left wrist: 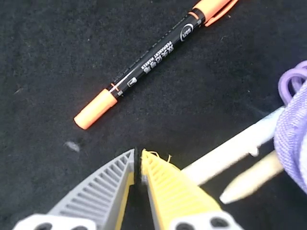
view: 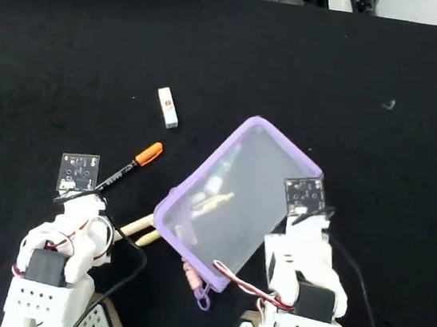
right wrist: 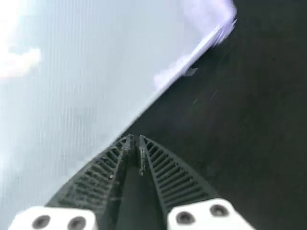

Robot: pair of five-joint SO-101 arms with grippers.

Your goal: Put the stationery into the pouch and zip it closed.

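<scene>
My left end effector [left wrist: 140, 160] has its grey and yellow fingers pressed together with nothing between them. It hangs low over the black tabletop [view: 381, 153] near the near edge, on the left side. Just beside its tip lie two pale sticks [left wrist: 225, 155], side by side. Their far ends run under the purple-trimmed side of the pouch [view: 237, 202] and their free ends point towards my left arm. A little beyond the tip, towards the far edge, lies the marker [left wrist: 144, 69], black with an orange cap at each end. It lies flat and slantwise, apart from the sticks and from the pouch.

My right end effector [right wrist: 135, 143] is pressed together too. Its tip sits right at the pouch's edge, where the clear side meets the dark tabletop. I cannot tell whether it touches the pouch.

The pouch lies flat and skewed in the middle of the tabletop, nearer the near edge, between my two arms. Something yellowish shows through its clear face. At its near corner a purple zip pull [view: 201, 297] sticks out, with a small pink thing [view: 187, 271] just beside it. Farther out, towards the far edge and left of the middle, a small white block [view: 168, 108] lies alone, well apart from the pouch.
</scene>
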